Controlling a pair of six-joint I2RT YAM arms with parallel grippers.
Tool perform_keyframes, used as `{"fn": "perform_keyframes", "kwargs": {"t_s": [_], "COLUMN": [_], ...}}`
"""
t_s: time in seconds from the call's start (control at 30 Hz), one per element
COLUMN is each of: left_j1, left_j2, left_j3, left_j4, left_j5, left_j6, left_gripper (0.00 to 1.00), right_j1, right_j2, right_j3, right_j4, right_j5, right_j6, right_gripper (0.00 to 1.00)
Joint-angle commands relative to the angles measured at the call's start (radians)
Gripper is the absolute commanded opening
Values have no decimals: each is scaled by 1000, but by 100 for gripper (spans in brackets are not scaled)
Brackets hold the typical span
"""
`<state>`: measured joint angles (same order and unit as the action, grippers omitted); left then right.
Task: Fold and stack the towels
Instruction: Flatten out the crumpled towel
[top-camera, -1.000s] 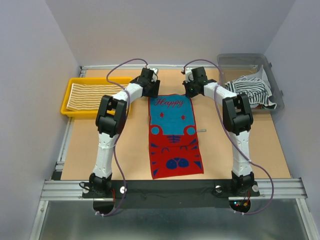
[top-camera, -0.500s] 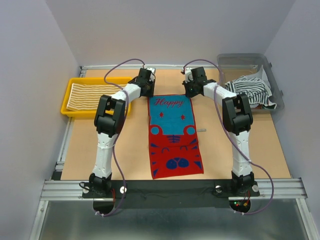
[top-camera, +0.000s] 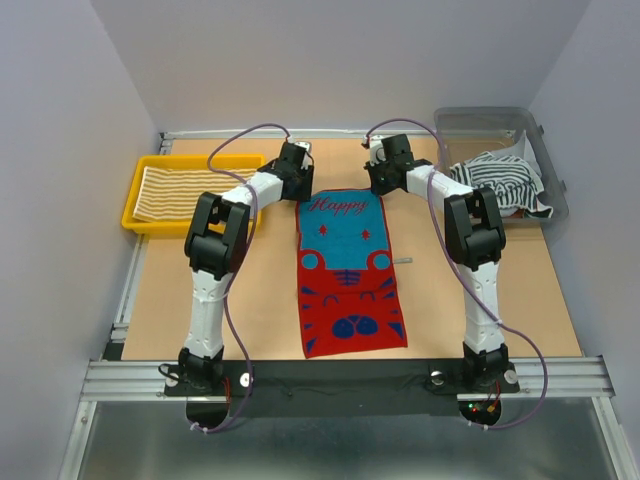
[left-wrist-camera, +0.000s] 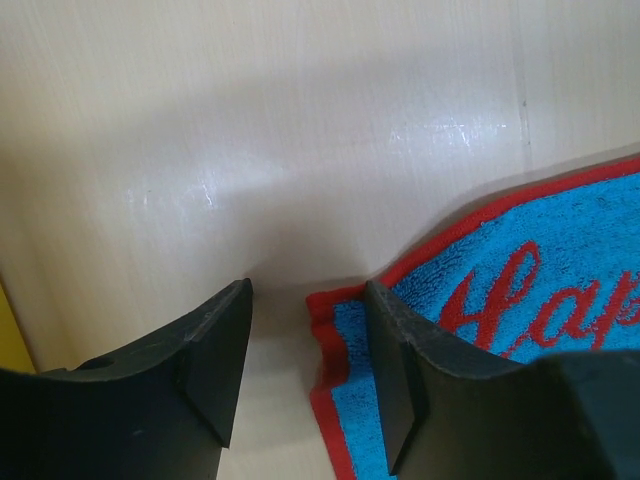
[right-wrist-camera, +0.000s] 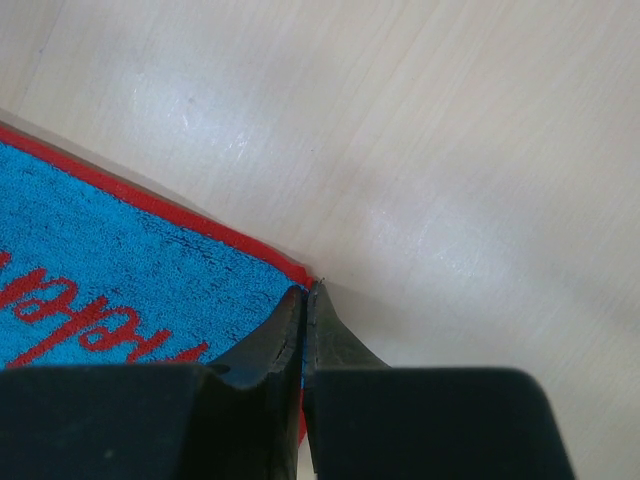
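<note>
A red-blue patterned towel (top-camera: 350, 270) lies spread flat in the middle of the table, its long side running away from the arms. My left gripper (top-camera: 297, 183) is at its far left corner, open. In the left wrist view the left gripper (left-wrist-camera: 308, 295) straddles the red-edged corner of the towel (left-wrist-camera: 520, 290), which lies flat on the table. My right gripper (top-camera: 382, 183) is at the far right corner. In the right wrist view the right gripper (right-wrist-camera: 305, 292) is shut, with the towel (right-wrist-camera: 100, 260) corner pinched at its tips.
A yellow tray (top-camera: 133, 205) at the far left holds a yellow-cream striped towel (top-camera: 185, 190). A clear bin (top-camera: 495, 125) at the far right holds a black-white striped towel (top-camera: 505, 185). A small grey object (top-camera: 403, 260) lies just right of the spread towel.
My left gripper has shifted slightly around the towel's far left corner. The towel and the right arm have not moved.
</note>
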<state>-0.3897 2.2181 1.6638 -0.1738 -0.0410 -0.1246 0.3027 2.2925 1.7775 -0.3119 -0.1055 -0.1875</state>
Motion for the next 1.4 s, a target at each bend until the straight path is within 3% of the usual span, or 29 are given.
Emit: {"fn": "perform_keyframes", "kwargs": {"t_s": [0.0, 0.2, 0.33, 1.13, 1.37], "left_j1": [0, 9, 9, 2, -24], "left_j2": [-44, -141, -187, 15, 67], "left_j3": [0, 27, -1, 82, 102], "left_j4": [-101, -59, -1, -44, -81], "left_j5": [-26, -86, -37, -71, -137], "left_j6": [-33, -99, -101, -56, -63], "left_gripper": [60, 60, 61, 54, 54], "right_j1": [6, 6, 6, 6, 6], "right_j2": [18, 13, 4, -2, -5], "right_j3": [-44, -32, -36, -56, -67], "right_j4": [-61, -61, -59, -61, -61], "right_j5": [41, 40, 44, 44, 44], "right_j6": [-15, -10, -9, -9, -9], "right_gripper": [0, 0, 0, 0, 0]}}
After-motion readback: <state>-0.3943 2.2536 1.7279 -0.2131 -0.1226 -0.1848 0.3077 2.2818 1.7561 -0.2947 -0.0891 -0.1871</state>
